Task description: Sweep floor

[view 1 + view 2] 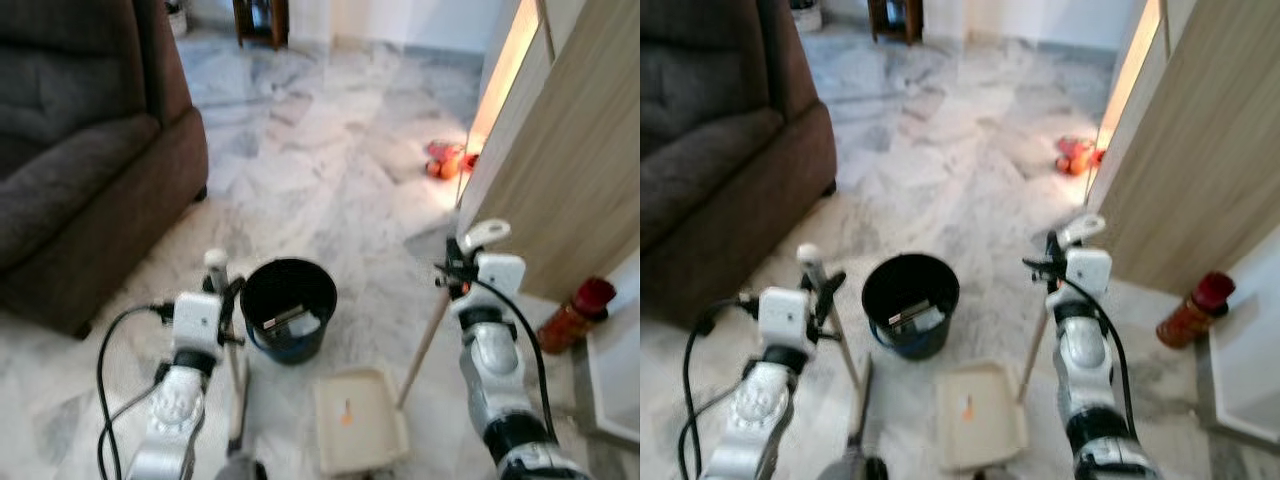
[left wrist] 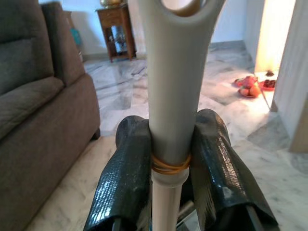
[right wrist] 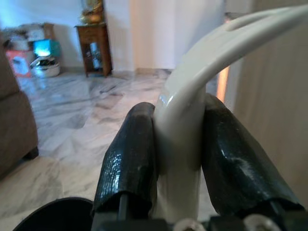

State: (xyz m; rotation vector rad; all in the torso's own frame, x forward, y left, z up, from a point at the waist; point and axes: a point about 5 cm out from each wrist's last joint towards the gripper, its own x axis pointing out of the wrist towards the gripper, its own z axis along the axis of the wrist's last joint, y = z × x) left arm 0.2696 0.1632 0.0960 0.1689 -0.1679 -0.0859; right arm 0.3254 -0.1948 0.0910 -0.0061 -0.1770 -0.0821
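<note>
Now, head views first: your left gripper is closed around the upper end of the broom handle, which runs down toward the near edge of the floor, with the grey broom head just at the picture's bottom edge. Your right gripper grips the top of the dustpan handle, a pale stick slanting down to the cream dustpan lying flat on the marble between your two arms. One small orange scrap sits in the pan. A black bin stands just beyond the pan, close beside the broom handle, with some flat litter inside. A dark sofa fills the far left of the floor, a wooden panel rises on the right, a red-capped bottle stands at its foot, and a red-orange cluster, too blurred to name, lies further off by the lit gap. Left wrist view: both black fingers press flat against the grey broom grip, a rubber band just where grip meets pole; no gap visible. Right wrist view: the fingers clamp the white looped top of the dustpan handle, again with no slack. Judgement on progress: mid-task. Some debris looks already collected, given the scrap in the pan and the litter in the bin; tipping the pan into the bin seems a likely next step, and the far cluster remains unswept.
</note>
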